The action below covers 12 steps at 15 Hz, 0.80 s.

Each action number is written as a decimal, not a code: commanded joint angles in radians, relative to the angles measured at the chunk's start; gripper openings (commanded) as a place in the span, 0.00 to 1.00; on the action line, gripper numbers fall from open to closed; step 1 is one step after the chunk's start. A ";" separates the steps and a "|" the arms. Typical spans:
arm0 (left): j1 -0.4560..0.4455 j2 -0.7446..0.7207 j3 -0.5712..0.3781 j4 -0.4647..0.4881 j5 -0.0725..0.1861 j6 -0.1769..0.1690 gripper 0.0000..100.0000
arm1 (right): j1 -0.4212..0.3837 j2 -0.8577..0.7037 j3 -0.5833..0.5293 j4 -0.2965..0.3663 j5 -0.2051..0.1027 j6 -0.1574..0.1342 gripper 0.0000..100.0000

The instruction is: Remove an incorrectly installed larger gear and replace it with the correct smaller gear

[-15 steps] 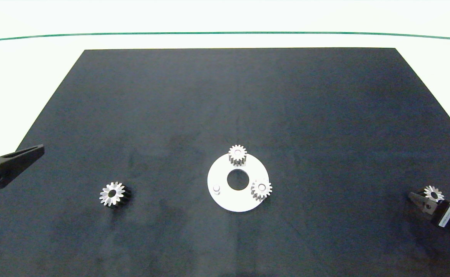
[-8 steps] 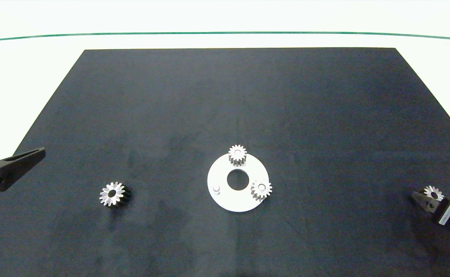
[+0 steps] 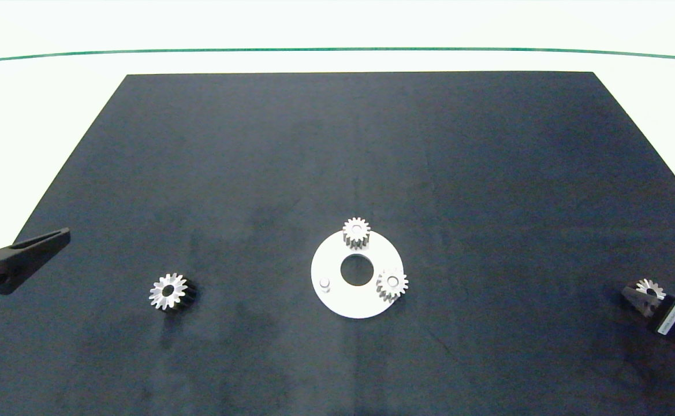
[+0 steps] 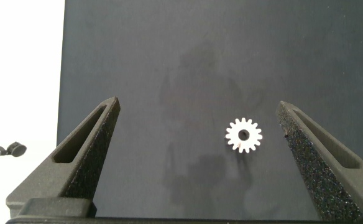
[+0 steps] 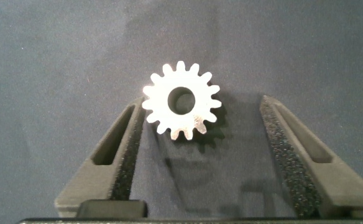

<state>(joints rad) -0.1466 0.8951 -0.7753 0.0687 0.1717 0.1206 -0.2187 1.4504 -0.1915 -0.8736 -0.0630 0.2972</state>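
- The right gripper (image 5: 197, 155) sits at the mat's right edge, fingers spread apart and holding nothing; the smaller gear (image 5: 181, 99) lies flat on the dark mat (image 3: 337, 144) between its fingertips, touching neither pad clearly.
- The left gripper (image 4: 197, 155) hangs over the mat's left edge, jaws wide and empty.
- The larger gear (image 3: 170, 291) lies loose on the mat, well left of the white disc (image 3: 337, 300).
- Two small gears (image 3: 356, 231) (image 3: 392, 283) sit on the disc; its third peg (image 3: 324, 282) is bare.

The mat (image 3: 337, 144) is left bare around the plate (image 3: 337, 300); one gear (image 3: 168, 291), seemingly loose, is found left.
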 commanded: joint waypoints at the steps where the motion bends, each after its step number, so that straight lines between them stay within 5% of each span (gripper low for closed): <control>1: -0.001 0.001 0.001 -0.001 0.002 0.001 1.00 | -0.002 -0.002 0.001 -0.005 -0.001 0.000 0.67; 12: -0.001 0.001 0.010 0.000 0.002 0.001 1.00 | -0.011 -0.002 -0.002 -0.007 0.000 0.002 0.45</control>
<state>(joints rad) -0.1470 0.8951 -0.7664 0.0683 0.1717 0.1202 -0.2294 1.4498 -0.1934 -0.8760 -0.0619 0.2972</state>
